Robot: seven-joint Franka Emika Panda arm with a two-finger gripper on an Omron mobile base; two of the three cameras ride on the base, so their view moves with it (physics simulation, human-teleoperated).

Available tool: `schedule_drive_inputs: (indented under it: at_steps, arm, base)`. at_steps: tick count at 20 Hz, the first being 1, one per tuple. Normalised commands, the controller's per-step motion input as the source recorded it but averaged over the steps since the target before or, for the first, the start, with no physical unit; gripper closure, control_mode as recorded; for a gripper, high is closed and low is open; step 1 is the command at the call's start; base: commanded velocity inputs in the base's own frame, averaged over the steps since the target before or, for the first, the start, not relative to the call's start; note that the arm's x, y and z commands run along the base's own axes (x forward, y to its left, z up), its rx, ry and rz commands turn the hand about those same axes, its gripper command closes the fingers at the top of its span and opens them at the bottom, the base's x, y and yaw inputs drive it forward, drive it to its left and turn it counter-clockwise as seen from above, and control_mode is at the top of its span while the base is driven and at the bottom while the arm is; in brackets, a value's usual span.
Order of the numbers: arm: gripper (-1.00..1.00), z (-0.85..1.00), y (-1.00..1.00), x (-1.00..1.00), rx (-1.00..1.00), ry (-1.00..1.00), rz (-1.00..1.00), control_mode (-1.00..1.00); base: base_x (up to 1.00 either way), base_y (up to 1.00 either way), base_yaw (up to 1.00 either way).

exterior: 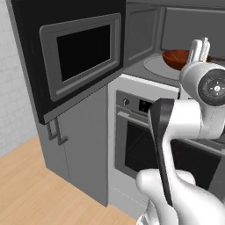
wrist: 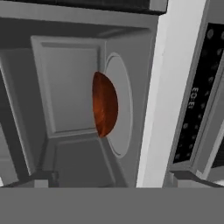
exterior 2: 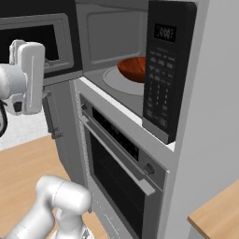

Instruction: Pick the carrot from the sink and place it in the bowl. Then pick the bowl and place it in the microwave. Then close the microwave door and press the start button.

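The dark reddish-brown wooden bowl (exterior: 176, 58) (exterior 2: 133, 68) rests on the round glass turntable (exterior: 156, 67) inside the open microwave (exterior 2: 109, 39). In the rolled hand view the bowl (wrist: 105, 105) appears edge-on against the turntable. The carrot is hidden and the sink is out of view. My gripper (wrist: 116, 177) hangs outside the microwave's mouth, facing the bowl. It is open, its fingertips (wrist: 43, 177) wide apart with nothing between them. The microwave door (exterior: 81, 57) (exterior 2: 39, 35) stands swung out to the left.
The microwave's black button panel (exterior 2: 163, 70) (wrist: 192, 100) sits right of the cavity. Below is the larger oven (exterior: 140, 145) (exterior 2: 121, 158) with its control strip. A grey cabinet with a handle (exterior: 57, 132) stands to the left over a wooden floor.
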Motion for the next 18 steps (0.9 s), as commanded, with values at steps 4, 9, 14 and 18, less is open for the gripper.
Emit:
schedule_drive_inputs:
  at_steps: [4,9,14,18]
  arm:
    - [-1.0,-0.04,0.79,-1.0,0.0,-0.18,0.03,-1.0]
    - [-1.0,-0.14,0.79,-0.78,0.03,-0.01,0.11,-1.0]
    - [-1.0,-0.23,0.94,-0.06,-0.02,0.0,0.04,-1.0]
    - [-1.0,-0.09,1.0,0.16,-0.11,0.0,-0.05,-1.0]
  base:
    - [0.0,0.0,0.0]
    - [0.0,0.0,0.0]
    - [0.0,0.0,0.0]
    - [0.0,0.0,0.0]
